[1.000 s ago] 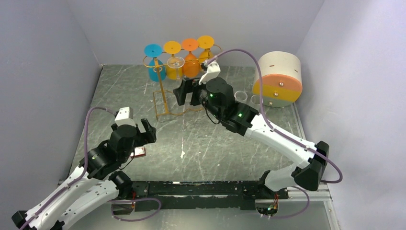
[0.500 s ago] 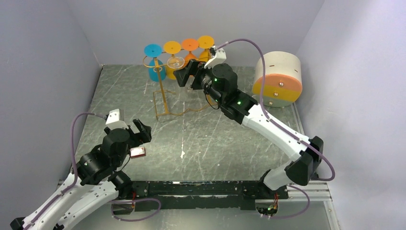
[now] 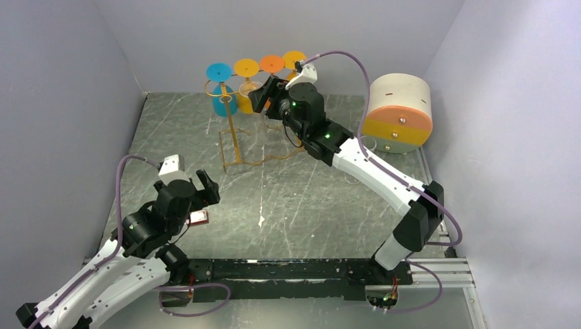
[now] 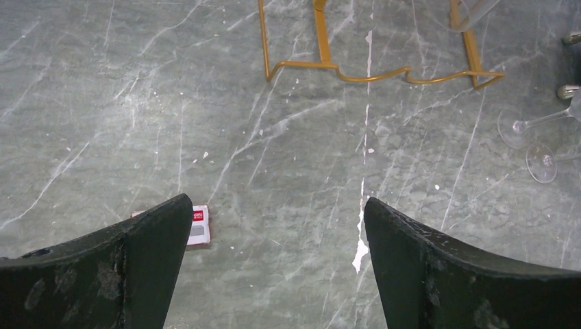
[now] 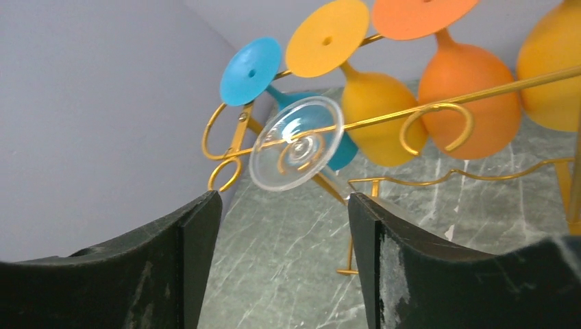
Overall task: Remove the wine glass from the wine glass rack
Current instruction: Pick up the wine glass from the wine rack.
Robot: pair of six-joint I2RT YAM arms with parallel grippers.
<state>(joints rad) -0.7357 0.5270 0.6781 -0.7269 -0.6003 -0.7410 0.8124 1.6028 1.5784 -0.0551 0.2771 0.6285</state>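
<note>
Tabletop [image 3: 288, 199], far edge: the wine glass [image 5: 296, 142] hangs on the wine glass rack [image 4: 320, 34]. Right gripper [image 5: 281, 202] is spread wide before it; grasp pending.

Light: bright, even, diffuse over my surface [image 3: 308, 205].
Shadows: faint, soft beneath the wine glass rack [image 3: 233, 137].
Focus: crisp around that rack.

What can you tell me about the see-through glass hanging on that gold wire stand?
The clear wine glass looks like transparent glass or plastic. It hangs foot-up on the gold wire rack, its round foot caught on a rail and tilted toward the camera, the stem slanting down behind. Its bowl is mostly hidden. Coloured glasses hang behind it. The right tool is open just below it, not touching.
</note>
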